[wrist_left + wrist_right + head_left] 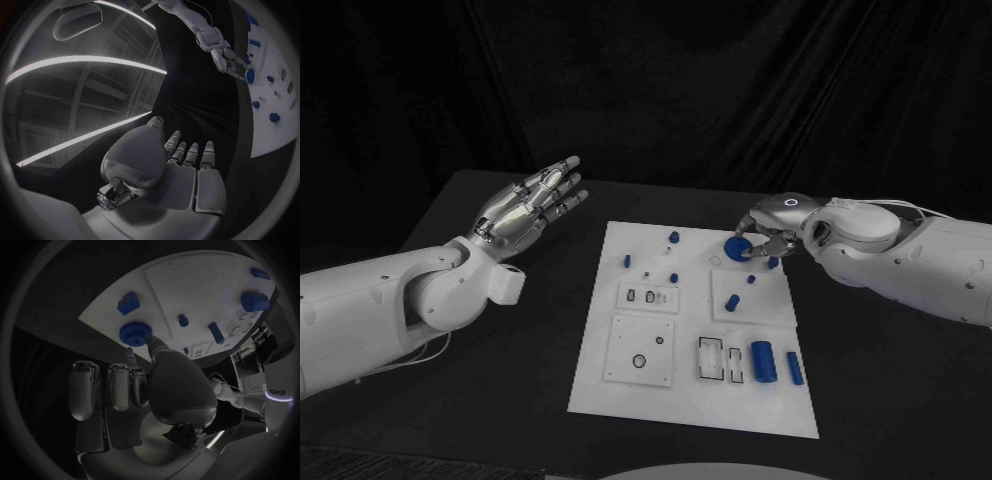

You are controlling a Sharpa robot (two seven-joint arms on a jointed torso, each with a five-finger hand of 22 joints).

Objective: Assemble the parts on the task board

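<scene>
Parts are spread over the task board (pixel 635 385), which lies mid-table on the black table (pixel 488 420). Near the far right corner of the board, a blue round knurled part (pixel 737 247) is pinched by the right hand (pixel 773 232) between thumb and a fingertip, other fingers curled beside it; whether the part is lifted or touching the board cannot be told. Grip at the rim is judged to leave the underside free for seating. Left hand (pixel 527 208) is held well off the board's left edge, fingers apart, nothing held — likely parked clear of the work.
</scene>
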